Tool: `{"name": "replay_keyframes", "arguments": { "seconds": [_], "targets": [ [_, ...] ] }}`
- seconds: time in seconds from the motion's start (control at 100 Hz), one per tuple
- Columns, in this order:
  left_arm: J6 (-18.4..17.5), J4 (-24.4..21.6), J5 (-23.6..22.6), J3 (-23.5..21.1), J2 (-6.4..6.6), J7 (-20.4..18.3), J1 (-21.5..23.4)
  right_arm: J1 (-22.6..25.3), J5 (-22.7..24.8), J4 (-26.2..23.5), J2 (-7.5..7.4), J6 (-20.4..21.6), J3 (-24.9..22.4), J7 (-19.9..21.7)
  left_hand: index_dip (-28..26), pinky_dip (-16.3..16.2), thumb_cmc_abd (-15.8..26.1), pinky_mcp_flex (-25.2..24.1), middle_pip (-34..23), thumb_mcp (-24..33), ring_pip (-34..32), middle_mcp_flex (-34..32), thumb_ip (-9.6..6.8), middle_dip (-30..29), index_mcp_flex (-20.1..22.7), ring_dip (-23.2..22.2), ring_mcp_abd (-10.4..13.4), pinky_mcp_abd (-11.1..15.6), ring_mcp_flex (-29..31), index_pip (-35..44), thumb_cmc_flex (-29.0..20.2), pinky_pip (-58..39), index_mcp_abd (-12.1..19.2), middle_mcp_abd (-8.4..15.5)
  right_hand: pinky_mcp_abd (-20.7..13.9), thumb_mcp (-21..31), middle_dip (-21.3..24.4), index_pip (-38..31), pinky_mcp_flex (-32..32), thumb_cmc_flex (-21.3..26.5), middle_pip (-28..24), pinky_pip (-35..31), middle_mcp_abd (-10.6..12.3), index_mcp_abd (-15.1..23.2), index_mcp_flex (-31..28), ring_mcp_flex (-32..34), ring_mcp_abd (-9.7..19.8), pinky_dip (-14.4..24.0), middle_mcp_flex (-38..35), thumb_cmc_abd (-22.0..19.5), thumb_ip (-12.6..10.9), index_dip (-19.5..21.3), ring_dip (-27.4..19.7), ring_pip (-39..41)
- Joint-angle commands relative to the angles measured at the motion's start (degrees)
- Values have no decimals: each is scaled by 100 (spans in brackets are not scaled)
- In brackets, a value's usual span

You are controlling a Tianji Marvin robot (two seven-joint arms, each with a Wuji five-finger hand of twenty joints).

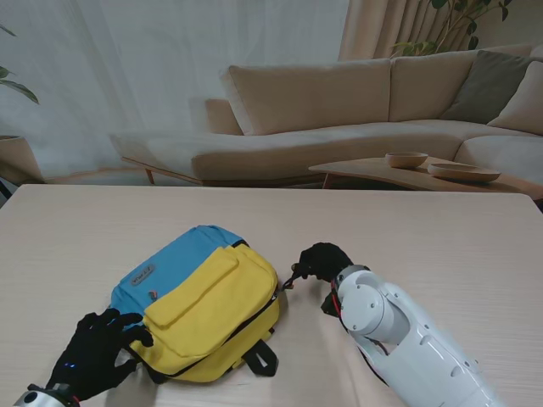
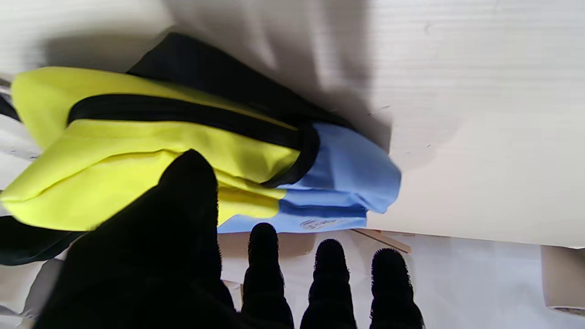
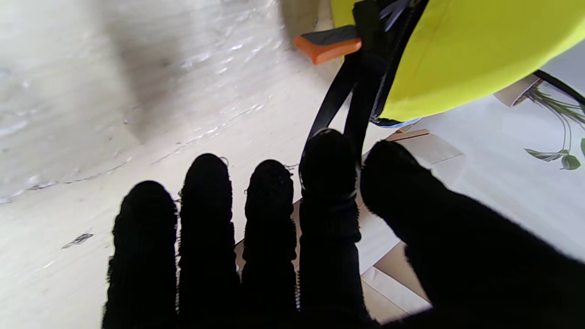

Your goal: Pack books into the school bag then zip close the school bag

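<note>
The stand view shows the school bag (image 1: 199,301) lying flat on the surface (image 1: 441,229), nearer the robot's left, its yellow pocket face up and the blue top panel pointing away. No books show anywhere, so they are probably already inside, and the step in hand appears to be closing the zip.

The right hand (image 1: 321,261) sits just beside the bag's right edge. In the right wrist view its thumb and first finger pinch a thin black cord (image 3: 340,98) that runs up to the dark zip seam, close to an orange tab (image 3: 327,45); the other three fingers (image 3: 208,201) lie straight and hold nothing. Whether the cord is the zip pull itself or a loose strap cannot be told for sure.

The left hand (image 1: 95,349) is moving, spread, in the air at the bag's near left corner. Its thumb (image 2: 192,183) is clear of the yellow fabric while the remaining fingers point past the blue edge, so it neither braces nor grips the bag yet.

To do this well, the right hand should pull along the line of the black zip track (image 2: 183,114), not upward, keeping the pinch firm so the cord does not slip. The left hand should press against the pull, or the light bag may simply slide across the surface.
</note>
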State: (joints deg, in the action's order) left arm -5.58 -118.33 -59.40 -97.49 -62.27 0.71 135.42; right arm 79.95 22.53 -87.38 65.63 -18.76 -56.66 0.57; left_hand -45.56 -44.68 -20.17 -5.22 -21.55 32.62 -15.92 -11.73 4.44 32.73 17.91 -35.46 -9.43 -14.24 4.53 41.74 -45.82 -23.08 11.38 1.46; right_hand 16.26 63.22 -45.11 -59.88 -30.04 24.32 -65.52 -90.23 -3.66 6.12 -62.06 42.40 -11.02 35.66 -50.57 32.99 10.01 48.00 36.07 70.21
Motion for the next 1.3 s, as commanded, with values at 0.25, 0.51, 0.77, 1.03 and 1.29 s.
{"name": "replay_keyframes", "arguments": {
  "seconds": [0.25,0.51,0.77,1.03,1.29],
  "targets": [
    [233,-117,465,540,9,-370,-678,323,105,-327,-59,252,-136,232,1323,183,326,-107,533,-528,331,12,-214,-504,-722,392,-181,-189,7,-1152,626,429,-651,-271,84,-148,-35,-159,9,-46,-86,-211,-124,26,17,-81,2,73,172,-23,58,108,72,39],
    [1154,430,609,1686,63,-428,-1875,556,128,-552,-117,493,-273,346,2469,447,86,-137,1322,-559,830,284,-138,-961,-970,701,-202,-288,-231,-2567,1178,1290,-884,-344,90,-149,-34,-165,8,-32,-88,-210,-124,2,20,-67,-3,75,166,-25,53,113,74,41],
    [1729,1031,255,2301,171,-931,-2565,656,104,-656,-128,608,-352,357,2577,1280,-231,-9,2005,-212,1342,476,-69,-1180,-1030,1143,97,-68,-308,-4223,1252,1757,-687,76,97,-141,-36,-175,9,-19,-88,-209,-126,-18,18,-64,1,77,164,-23,48,119,75,39],
    [1304,1217,-65,2088,284,-1560,-2457,485,139,-504,-102,534,-403,297,3732,2302,-219,138,2173,-144,1616,464,-97,-1966,-1001,2347,524,341,-280,-4367,1137,2068,-251,513,81,-150,-36,-170,12,-13,-78,-207,-136,-13,25,-75,-2,78,171,-12,40,120,71,26],
    [765,1259,-294,1715,332,-1814,-2197,-273,-155,100,77,114,-26,52,3916,2441,-316,154,2182,-17,1627,473,-125,-2087,-996,2505,616,466,-284,-4369,935,2089,-124,556,139,-188,-355,-524,-10,-220,-444,-213,-69,-292,-164,-50,-29,92,82,-312,-152,971,165,234]
  ]
}}
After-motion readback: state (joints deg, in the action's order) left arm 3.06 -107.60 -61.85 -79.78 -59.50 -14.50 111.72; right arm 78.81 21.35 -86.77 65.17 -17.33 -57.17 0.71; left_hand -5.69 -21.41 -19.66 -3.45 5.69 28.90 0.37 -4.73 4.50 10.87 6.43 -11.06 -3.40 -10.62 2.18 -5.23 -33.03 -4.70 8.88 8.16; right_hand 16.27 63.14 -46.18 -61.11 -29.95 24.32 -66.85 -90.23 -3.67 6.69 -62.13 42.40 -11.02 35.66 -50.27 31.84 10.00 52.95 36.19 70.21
